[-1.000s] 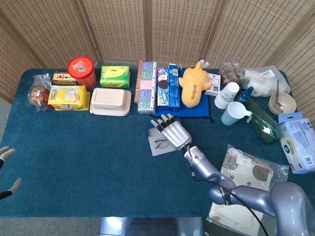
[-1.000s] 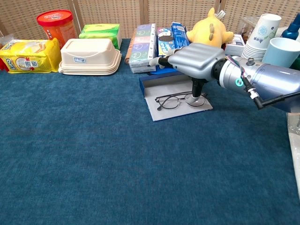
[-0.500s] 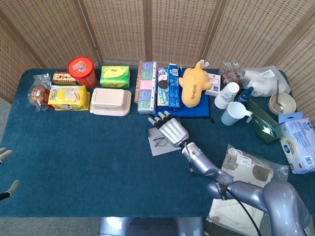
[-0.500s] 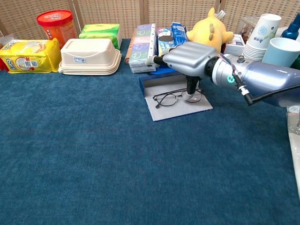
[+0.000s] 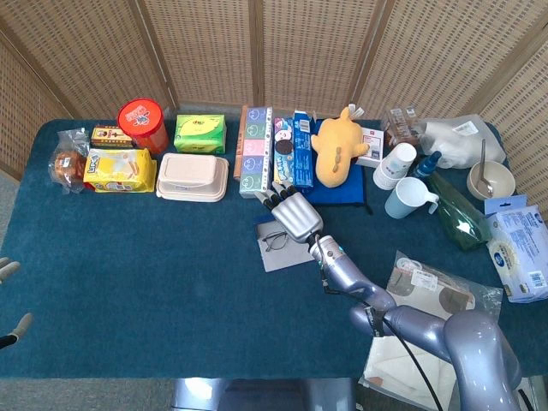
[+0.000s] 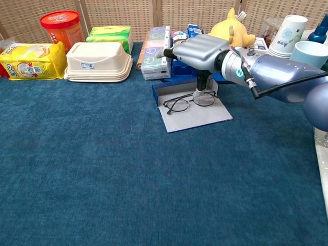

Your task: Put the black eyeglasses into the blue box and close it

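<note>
Black eyeglasses [image 6: 183,101] are lying on the grey inside of the blue box [image 6: 197,115], which sits flat open right under the right hand [image 6: 201,52]. Left hand [image 5: 10,300] is way off to the left at the table edge, fingers apart, holding nothing. Right hand hovers palm-down with fingers stretched forward and one digit poking down onto the glasses' right lens. So I'd say they're basically in the box, maybe getting nudged into place. Closing it hasn't happened yet.
</note>
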You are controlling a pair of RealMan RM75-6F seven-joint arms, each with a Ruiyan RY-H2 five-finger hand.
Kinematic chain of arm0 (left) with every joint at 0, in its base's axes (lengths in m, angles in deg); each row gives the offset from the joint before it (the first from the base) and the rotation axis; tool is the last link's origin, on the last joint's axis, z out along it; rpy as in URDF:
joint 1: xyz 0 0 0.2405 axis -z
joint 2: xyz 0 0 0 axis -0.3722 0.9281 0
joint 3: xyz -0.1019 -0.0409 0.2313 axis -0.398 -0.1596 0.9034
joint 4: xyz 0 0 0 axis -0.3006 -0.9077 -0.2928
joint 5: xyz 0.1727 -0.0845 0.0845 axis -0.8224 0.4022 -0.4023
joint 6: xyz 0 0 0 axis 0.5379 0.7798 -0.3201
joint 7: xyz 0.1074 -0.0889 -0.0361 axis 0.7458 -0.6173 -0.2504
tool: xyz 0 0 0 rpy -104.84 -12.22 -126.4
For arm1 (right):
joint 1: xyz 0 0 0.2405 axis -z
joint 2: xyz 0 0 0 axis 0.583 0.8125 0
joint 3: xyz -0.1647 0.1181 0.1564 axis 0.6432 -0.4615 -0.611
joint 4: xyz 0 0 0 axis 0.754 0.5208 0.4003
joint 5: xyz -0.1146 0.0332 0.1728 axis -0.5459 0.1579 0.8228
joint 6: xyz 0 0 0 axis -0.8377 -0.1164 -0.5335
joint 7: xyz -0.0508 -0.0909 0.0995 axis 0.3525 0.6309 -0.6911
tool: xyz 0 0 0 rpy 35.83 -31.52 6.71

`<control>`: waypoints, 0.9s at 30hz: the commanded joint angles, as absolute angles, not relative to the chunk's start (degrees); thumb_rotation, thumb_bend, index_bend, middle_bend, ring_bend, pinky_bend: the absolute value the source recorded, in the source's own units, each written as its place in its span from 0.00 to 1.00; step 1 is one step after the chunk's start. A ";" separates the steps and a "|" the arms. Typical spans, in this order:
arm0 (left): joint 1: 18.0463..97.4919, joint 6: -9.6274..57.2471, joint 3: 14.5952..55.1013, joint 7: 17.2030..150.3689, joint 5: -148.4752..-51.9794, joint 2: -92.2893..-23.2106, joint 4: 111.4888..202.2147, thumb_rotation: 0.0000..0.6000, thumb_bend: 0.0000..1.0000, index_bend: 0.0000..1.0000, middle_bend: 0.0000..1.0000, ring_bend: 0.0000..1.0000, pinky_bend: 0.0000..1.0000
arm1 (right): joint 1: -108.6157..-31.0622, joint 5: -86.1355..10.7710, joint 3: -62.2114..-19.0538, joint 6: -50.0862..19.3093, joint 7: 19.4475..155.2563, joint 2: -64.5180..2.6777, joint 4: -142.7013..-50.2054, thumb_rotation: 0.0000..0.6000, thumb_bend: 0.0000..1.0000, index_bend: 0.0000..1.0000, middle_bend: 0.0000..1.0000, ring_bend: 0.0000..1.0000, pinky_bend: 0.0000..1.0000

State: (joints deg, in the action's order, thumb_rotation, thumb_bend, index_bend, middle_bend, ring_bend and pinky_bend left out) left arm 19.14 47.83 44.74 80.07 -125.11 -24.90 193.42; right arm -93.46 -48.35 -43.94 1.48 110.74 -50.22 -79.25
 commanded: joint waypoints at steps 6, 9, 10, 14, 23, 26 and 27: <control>19.47 47.37 44.54 80.05 -125.14 -25.11 193.39 0.98 0.28 0.13 0.11 0.08 0.00 | -92.70 -47.07 -43.78 0.87 112.52 -48.68 -82.01 1.00 0.00 0.00 0.17 0.10 0.15; 19.77 47.02 44.49 80.12 -125.44 -25.35 193.27 0.98 0.28 0.13 0.11 0.08 0.00 | -92.27 -46.50 -43.18 1.07 114.04 -47.68 -84.34 1.00 0.00 0.00 0.17 0.10 0.15; 19.82 46.97 44.48 80.16 -125.47 -25.41 193.28 0.98 0.28 0.13 0.11 0.08 0.00 | -92.17 -46.26 -43.08 1.14 114.47 -47.38 -85.07 1.00 0.00 0.00 0.17 0.09 0.15; 19.92 46.70 44.53 80.21 -125.46 -25.66 193.17 0.98 0.28 0.13 0.11 0.08 0.00 | -91.93 -45.19 -42.59 1.32 116.51 -46.71 -87.92 1.00 0.00 0.00 0.17 0.09 0.15; 19.41 47.23 44.74 80.01 -125.36 -25.25 193.07 0.98 0.28 0.13 0.11 0.08 0.00 | -94.03 -42.29 -43.76 3.35 117.94 -49.23 -85.01 1.00 0.00 0.00 0.17 0.09 0.15; 19.24 47.27 44.82 79.88 -125.20 -25.25 193.01 0.97 0.28 0.13 0.11 0.08 0.00 | -94.74 -41.49 -44.21 4.07 117.59 -50.15 -82.94 1.00 0.00 0.00 0.17 0.09 0.15; 19.20 47.28 44.82 79.85 -125.13 -25.27 192.97 0.97 0.28 0.13 0.11 0.08 0.00 | -94.97 -41.33 -44.32 4.23 117.43 -50.44 -82.18 1.00 0.00 0.00 0.17 0.09 0.15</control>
